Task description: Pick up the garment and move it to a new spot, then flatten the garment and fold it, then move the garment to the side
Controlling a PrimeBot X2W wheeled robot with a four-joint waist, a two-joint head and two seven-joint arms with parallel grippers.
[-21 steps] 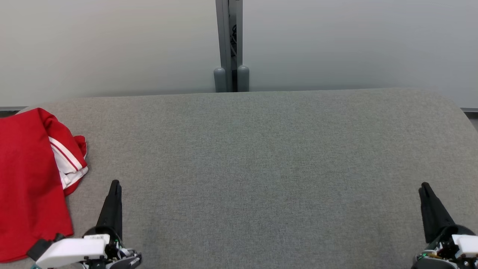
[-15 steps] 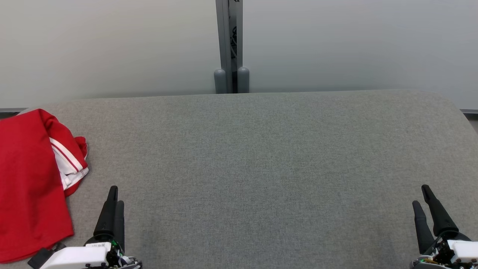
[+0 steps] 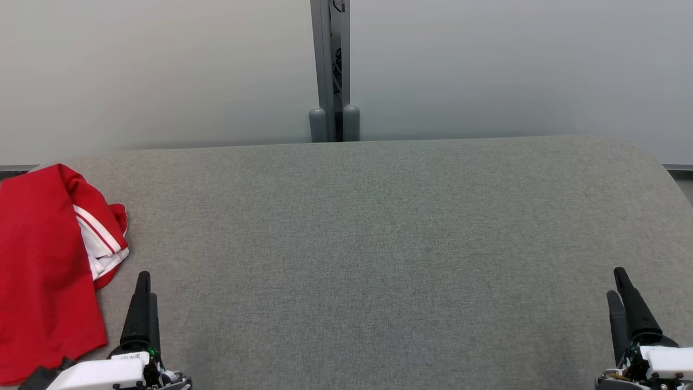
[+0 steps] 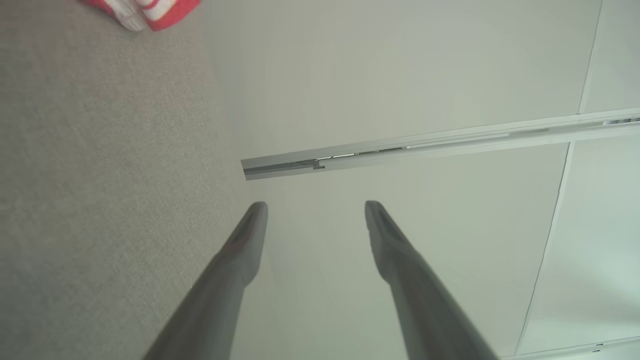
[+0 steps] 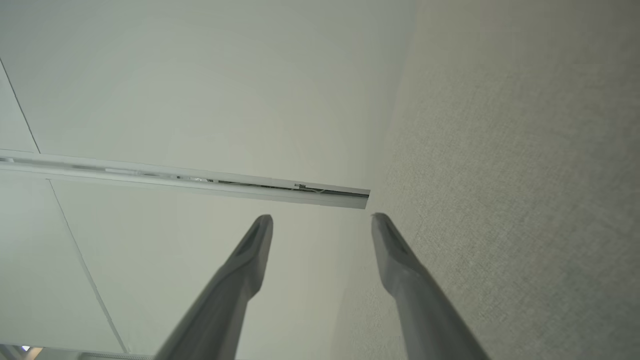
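Note:
The garment [image 3: 43,271] is red with a white, red-striped collar and lies folded at the left edge of the grey table [image 3: 379,244]. A corner of that garment [image 4: 150,7] peeks in at the top of the left wrist view. My left gripper [image 3: 143,284] hovers low at the near left, just right of the garment and apart from it, fingers pointing away. Seen from its wrist, the left gripper [image 4: 316,210] is open and empty. My right gripper [image 3: 618,281] stands at the near right; seen from its own wrist, the right gripper [image 5: 322,222] is open with nothing between its fingers.
A pale partition wall [image 3: 162,70] rises behind the table, split by a grey vertical post [image 3: 330,70] with two rounded feet. The table's far corners are rounded.
The head camera has tilted slightly, shifting the scene down. My left gripper has drawn back and to the left, nearer the bottom edge. The garment has stayed put.

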